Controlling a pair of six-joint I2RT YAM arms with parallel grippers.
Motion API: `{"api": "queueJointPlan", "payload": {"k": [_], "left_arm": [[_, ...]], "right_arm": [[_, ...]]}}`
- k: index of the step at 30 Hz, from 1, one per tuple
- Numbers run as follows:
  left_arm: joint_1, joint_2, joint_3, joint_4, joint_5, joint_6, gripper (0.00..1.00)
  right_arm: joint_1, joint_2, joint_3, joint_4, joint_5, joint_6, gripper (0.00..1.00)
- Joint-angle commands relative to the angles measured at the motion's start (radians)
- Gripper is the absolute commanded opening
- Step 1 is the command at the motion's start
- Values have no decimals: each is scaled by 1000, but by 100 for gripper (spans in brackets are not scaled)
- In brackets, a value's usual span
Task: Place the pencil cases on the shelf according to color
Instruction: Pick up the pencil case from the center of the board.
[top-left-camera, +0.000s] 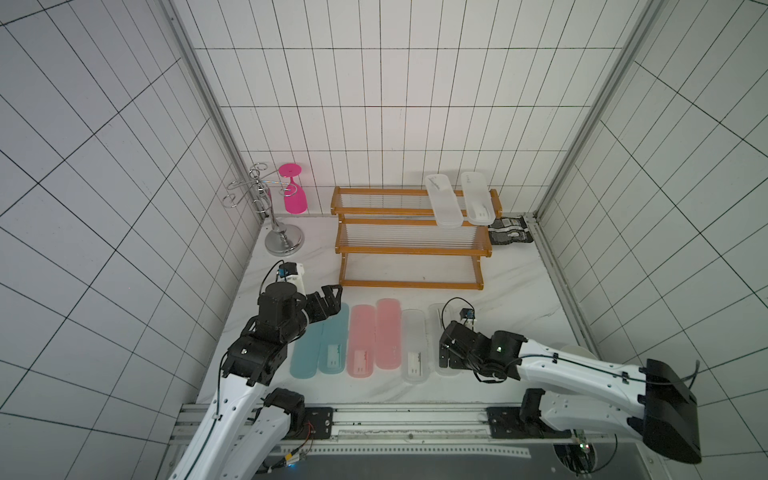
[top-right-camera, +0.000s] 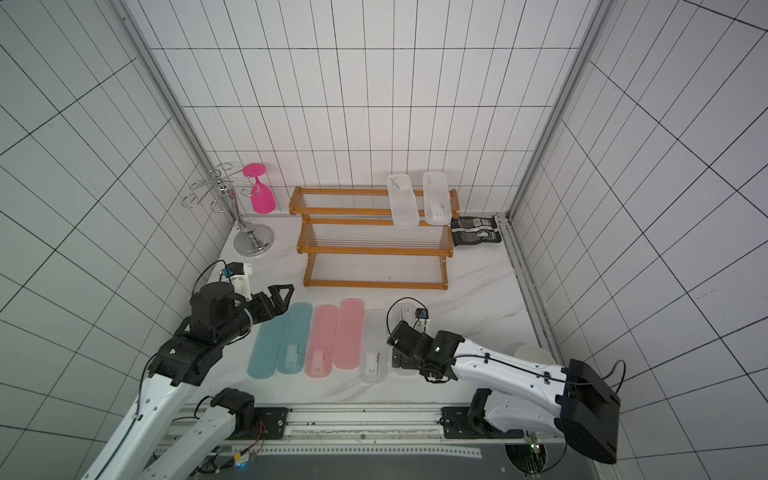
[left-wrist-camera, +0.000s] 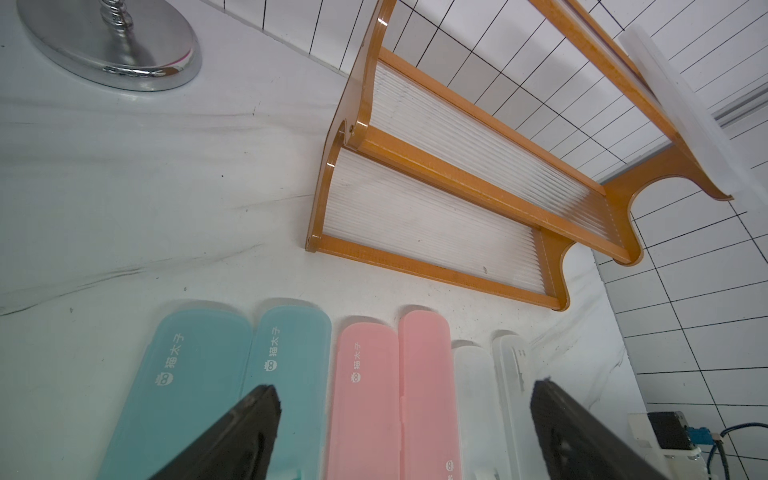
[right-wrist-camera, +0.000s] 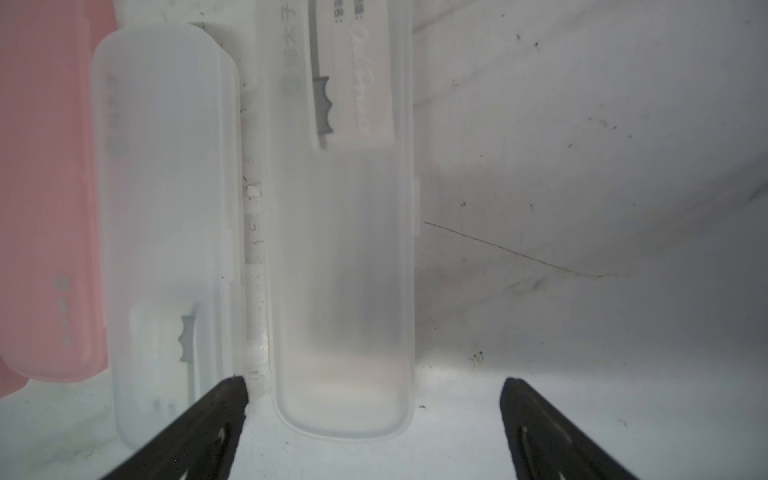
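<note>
**Both hands open; six cases on the table, two on the shelf**

In both top views I see six pencil cases lying side by side on the table (top-left-camera: 519, 299). There are two teal cases (top-left-camera: 305, 353), two pink cases (top-left-camera: 388, 332), then two clear cases (top-left-camera: 415, 345) toward my right arm. Another clear pair (top-left-camera: 442, 201) lies across the top tier of the shelf (top-left-camera: 409, 249) at its right end, with the near ends overhanging the middle tier.

My left hand (top-left-camera: 336, 297) hovers over the far ends of the teal cases, spread wide and holding nothing. The left wrist view shows its fingertips (left-wrist-camera: 262, 407) far apart above the row. It also picks out white printed logos on the teal and pink lids, which I cannot read from above. The small white labels at the near ends show in the top views.

My right hand (top-left-camera: 446, 359) points down over the outermost clear case (right-wrist-camera: 340, 249) and covers much of it from above. The right wrist view shows that case's rounded near end lying between the wide-open fingers, closer to one finger, while the other is over bare table. Nothing is clamped. No fingertip touches the table.

Only the top views show the whole wire stand (top-left-camera: 282, 241) with an inverted pink goblet (top-left-camera: 294, 191) hanging on it, and a black packet (top-left-camera: 509, 230) beside the shelf's right end.
</note>
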Motion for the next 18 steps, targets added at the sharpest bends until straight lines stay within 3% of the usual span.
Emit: {"api": "queueJointPlan", "payload": {"k": [1,6,18], "left_arm": [[8,8,8,-3,-5,16,99],[14,1,1,9,31,20,99],[15,-12,-2,16,42,20,98]], "right_arm": [[15,44,29,49,-29,-23,99],[19,134,55,25,-39,-25,99],[25,195,68,30,-52,-36,99]]}}
